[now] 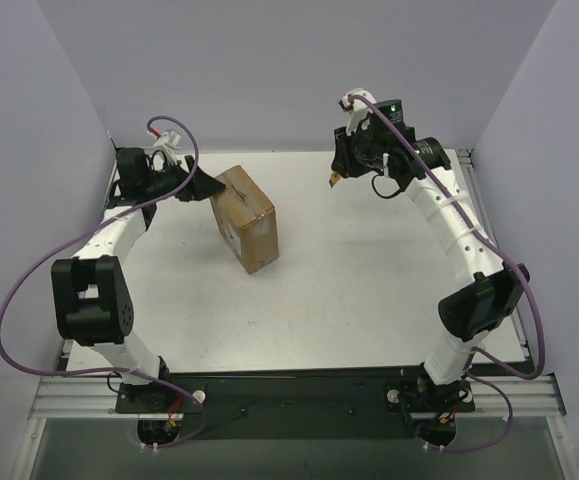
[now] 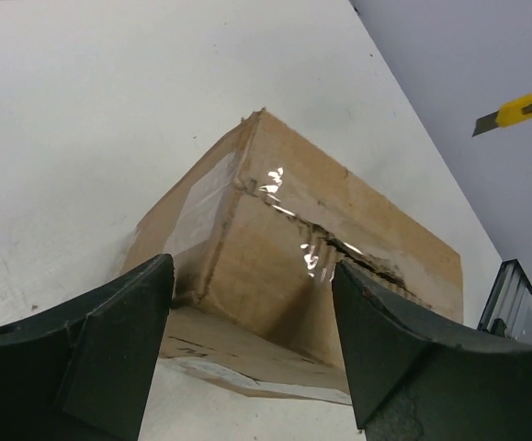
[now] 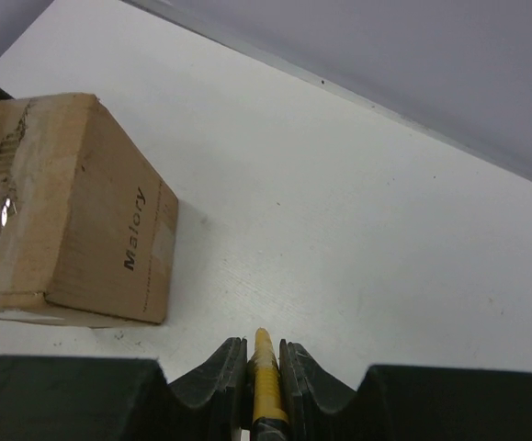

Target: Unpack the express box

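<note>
Now: box on the table, knife held clear of it

The express box [image 1: 245,220] sits on the white table [image 1: 369,290], in its left rear part, skewed to the table's edges, with its top flaps down. Clear tape [image 2: 279,184] shines along the top seam, and a ragged slit runs through the cardboard along that seam. One side carries dark printed lettering.

The left gripper [image 1: 207,186] is at the box's far left corner, its jaws spread wide and holding nothing. In the left wrist view its two dark fingers [image 2: 109,349] stand to either side of the box's end. Whether either one touches the cardboard cannot be told.

The right gripper [image 1: 333,180] hangs over the rear of the table, well apart from the box and to its right. Its jaws are closed tight on the yellow utility knife [image 3: 264,367], which sticks out forward between them. In the left wrist view a grey blade tip shows at the end of the knife's yellow body.
</note>
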`<control>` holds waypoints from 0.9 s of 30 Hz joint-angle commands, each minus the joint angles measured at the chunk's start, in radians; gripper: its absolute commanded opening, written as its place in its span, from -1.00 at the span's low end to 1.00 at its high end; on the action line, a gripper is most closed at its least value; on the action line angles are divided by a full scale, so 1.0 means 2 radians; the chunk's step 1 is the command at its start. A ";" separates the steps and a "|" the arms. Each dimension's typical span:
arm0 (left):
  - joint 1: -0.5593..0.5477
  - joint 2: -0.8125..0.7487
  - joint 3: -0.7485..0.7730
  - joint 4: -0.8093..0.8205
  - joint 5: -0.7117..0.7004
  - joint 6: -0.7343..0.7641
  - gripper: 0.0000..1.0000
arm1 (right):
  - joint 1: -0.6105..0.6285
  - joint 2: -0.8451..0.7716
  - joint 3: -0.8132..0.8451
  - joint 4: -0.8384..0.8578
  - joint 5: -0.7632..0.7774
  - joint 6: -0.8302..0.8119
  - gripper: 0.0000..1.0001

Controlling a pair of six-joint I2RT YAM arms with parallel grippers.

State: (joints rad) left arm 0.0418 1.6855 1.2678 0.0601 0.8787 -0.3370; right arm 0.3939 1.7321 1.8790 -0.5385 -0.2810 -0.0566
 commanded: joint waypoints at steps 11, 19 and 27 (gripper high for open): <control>-0.033 -0.080 -0.122 0.041 -0.044 -0.117 0.38 | 0.106 0.050 0.164 0.086 0.045 0.025 -1.00; -0.039 -0.088 -0.148 0.050 -0.043 -0.131 0.37 | 0.150 0.110 0.191 0.109 -0.027 0.028 -1.00; -0.055 -0.094 -0.160 0.046 -0.055 -0.130 0.33 | 0.183 0.112 0.151 0.130 0.025 0.014 -1.00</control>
State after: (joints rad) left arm -0.0353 1.5120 0.9764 0.1963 0.7830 -0.6029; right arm 0.7334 2.0014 2.2158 -0.3641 -0.2806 -0.0227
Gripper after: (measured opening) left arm 0.682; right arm 0.179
